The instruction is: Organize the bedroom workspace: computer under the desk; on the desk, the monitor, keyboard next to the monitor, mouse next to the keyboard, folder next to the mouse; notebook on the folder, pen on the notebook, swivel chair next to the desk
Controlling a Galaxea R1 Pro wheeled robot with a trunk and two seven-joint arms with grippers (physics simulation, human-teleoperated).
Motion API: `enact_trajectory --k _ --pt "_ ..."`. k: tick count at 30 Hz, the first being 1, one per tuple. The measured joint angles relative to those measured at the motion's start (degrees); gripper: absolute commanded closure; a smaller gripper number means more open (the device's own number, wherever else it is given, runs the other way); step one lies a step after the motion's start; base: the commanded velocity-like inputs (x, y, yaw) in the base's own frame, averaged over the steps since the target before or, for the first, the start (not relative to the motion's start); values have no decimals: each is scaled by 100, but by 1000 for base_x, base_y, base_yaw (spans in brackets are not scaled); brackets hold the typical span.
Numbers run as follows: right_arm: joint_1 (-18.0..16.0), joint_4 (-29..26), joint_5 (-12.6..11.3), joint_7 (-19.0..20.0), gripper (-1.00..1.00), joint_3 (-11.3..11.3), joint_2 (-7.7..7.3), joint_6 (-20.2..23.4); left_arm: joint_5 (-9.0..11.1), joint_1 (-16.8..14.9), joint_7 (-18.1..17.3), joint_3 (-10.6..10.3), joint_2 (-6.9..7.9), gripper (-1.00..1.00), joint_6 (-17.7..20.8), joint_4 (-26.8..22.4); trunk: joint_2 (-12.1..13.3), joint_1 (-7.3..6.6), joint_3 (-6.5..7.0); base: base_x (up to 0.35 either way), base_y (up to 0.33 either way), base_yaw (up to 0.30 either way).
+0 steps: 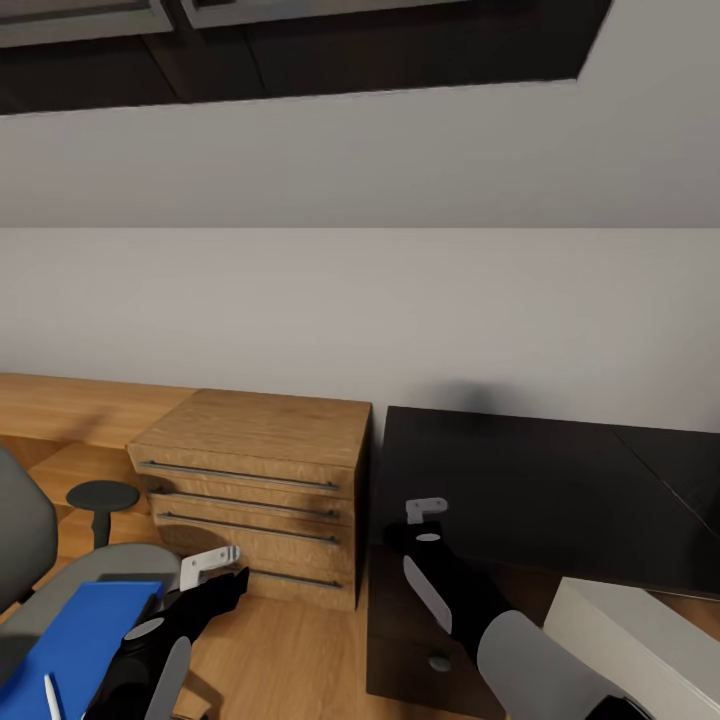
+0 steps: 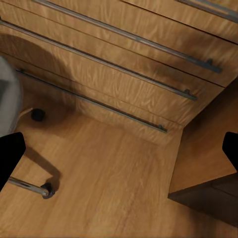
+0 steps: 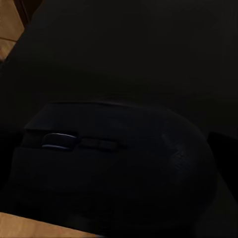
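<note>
The mouse (image 3: 114, 163) sits between the right jaws, over the desk's black surface (image 1: 540, 490) at its edge nearest the oak dresser (image 1: 260, 480). The left jaws stand wide above the floor (image 2: 109, 183) before that dresser. The blue folder (image 1: 75, 640) lies on the swivel chair (image 1: 40, 590), left of the dresser.

The head camera looks forward and down at the dresser (image 1: 262, 480) and desk (image 1: 530, 490). The left wrist camera faces that dresser's drawers (image 2: 124, 64) nearby; the right wrist camera sits very close over the mouse (image 3: 114, 168).
</note>
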Motion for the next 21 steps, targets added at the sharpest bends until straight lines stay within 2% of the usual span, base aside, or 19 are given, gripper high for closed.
enact_trajectory --k 5,15,21 --pt "0 0 -1 0 100 2 0 -6 -1 -2 -1 -1 0 -100 1 -1 0 -2 0 163 104 0" --pt "0 0 -14 -3 100 -6 -8 -6 0 -3 -1 -9 0 -100 6 9 0 -2 0 97 11 0" --pt "0 7 -31 -8 100 -16 -10 10 0 0 -1 -15 0 -100 9 22 0 0 0 18 0 0"
